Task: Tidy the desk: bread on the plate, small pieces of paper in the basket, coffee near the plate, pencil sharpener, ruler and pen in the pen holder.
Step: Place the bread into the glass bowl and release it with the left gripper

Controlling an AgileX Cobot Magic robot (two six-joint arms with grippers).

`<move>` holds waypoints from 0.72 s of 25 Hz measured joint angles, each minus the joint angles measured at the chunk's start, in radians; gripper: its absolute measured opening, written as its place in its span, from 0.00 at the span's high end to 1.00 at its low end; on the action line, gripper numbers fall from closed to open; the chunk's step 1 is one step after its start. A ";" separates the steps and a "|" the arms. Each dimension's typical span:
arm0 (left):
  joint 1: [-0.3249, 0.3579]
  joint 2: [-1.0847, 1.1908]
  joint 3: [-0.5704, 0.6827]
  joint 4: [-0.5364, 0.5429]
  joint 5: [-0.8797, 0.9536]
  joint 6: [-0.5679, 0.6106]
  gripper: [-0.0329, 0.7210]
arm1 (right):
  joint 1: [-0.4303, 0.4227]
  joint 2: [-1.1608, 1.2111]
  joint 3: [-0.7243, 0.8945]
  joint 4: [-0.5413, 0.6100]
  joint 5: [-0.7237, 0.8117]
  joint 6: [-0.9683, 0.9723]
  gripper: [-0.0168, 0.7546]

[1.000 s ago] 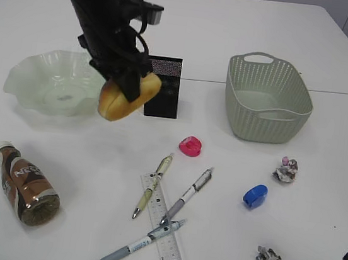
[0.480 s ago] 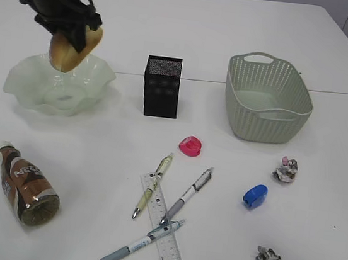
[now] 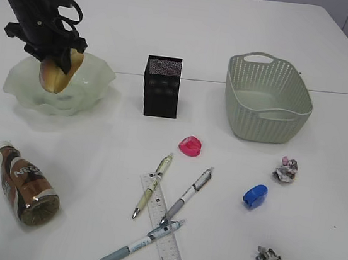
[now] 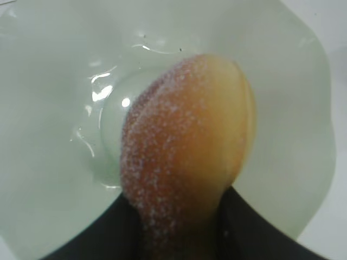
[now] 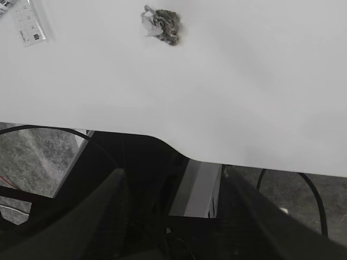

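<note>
The left gripper (image 3: 57,58) is over the pale-green plate (image 3: 97,86) at the far left of the white surface (image 3: 93,171), jaws clamped on the bread (image 3: 57,72), which hangs tilted above the dish's middle. From the left wrist view the bread (image 4: 184,146) fills the middle of the frame, plate (image 4: 49,162) glossy beneath it; whether it touches the dish, I can't tell.

The right gripper (image 5: 168,216) sits off the near edge of the surface, jaws spread wide and holding nothing, a crumpled paper (image 5: 161,23) lying out ahead of it.

Elsewhere: the Nescafe bottle (image 3: 24,183) lies on its side near front left. The pen holder (image 3: 162,87) stands upright between plate and basket (image 3: 267,97). The ruler (image 3: 161,220) lies among three pens (image 3: 185,196).
</note>
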 joint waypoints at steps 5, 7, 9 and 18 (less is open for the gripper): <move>0.000 0.031 0.000 -0.002 -0.049 -0.002 0.52 | 0.000 0.000 0.000 0.004 0.000 0.000 0.46; 0.000 0.033 0.000 -0.002 -0.064 -0.002 0.36 | 0.000 0.000 0.000 0.005 0.000 0.000 0.46; 0.000 0.034 0.000 -0.002 -0.081 -0.002 0.19 | 0.000 0.000 0.000 0.008 0.000 0.005 0.46; 0.000 0.034 0.000 -0.002 -0.058 -0.002 0.11 | 0.000 0.000 0.000 0.016 0.000 0.045 0.46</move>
